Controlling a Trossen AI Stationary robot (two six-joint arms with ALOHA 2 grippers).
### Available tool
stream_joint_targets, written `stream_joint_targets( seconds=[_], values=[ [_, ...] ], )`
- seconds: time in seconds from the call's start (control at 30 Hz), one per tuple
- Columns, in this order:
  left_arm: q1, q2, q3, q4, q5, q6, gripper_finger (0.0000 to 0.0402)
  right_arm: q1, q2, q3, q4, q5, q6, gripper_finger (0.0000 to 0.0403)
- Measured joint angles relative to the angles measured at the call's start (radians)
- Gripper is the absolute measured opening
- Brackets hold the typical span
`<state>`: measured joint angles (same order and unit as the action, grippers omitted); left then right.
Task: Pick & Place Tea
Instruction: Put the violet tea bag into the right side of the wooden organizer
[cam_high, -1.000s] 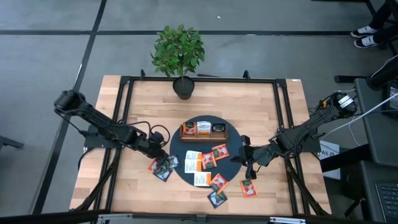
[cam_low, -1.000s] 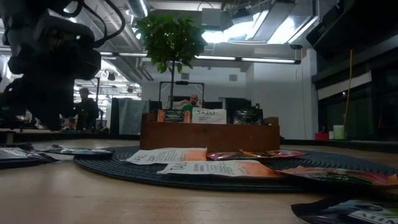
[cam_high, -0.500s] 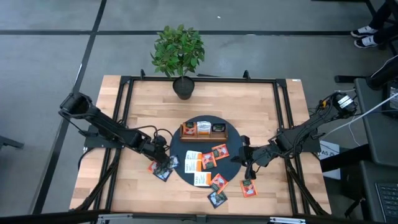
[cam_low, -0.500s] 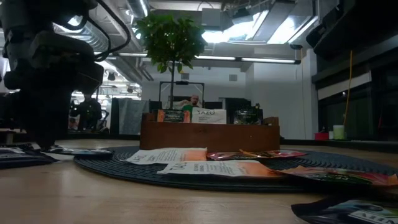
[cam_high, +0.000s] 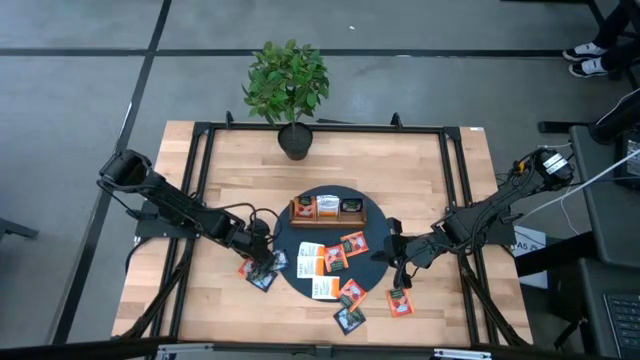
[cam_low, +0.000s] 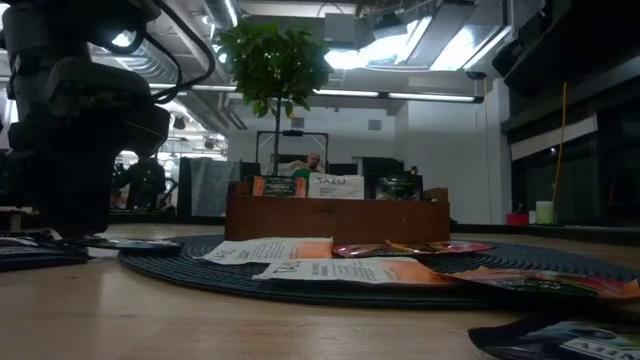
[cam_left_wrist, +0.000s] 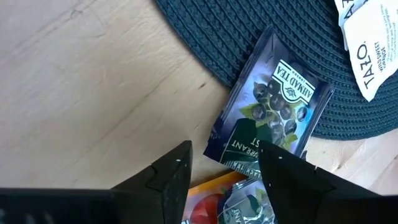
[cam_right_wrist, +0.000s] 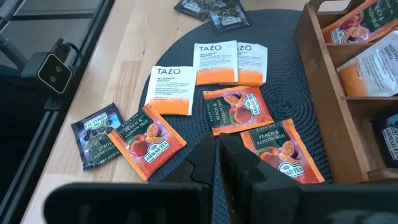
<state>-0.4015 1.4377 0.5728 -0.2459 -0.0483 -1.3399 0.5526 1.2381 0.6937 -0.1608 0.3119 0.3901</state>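
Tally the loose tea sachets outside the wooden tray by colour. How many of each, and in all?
White sachets: 3
Orange sachets: 5
Dark sachets: 3
Total: 11 loose sachets. Where some overlap beside the mat, more may be hidden.

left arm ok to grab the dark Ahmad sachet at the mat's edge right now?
Probably yes. The left gripper hangs right over the dark sachet, fingers open, nothing above it. An orange sachet lies partly under it and might come along.
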Motion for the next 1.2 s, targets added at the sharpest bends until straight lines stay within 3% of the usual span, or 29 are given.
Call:
stream_joint_targets(
  seconds=[0.63, 1.2],
  values=[
    [0.0, 0.006, -0.009, 0.084, 0.033, 0.036, 0.0141, 0.0, 0.0, 0.0, 0.0, 0.0, 0.001, 0.0026],
    [0.0, 0.002, -0.141, 0.354, 0.024, 0.042, 0.0141, 0.0, 0.0, 0.0, 0.0, 0.0, 0.0, 0.0026]
  ],
)
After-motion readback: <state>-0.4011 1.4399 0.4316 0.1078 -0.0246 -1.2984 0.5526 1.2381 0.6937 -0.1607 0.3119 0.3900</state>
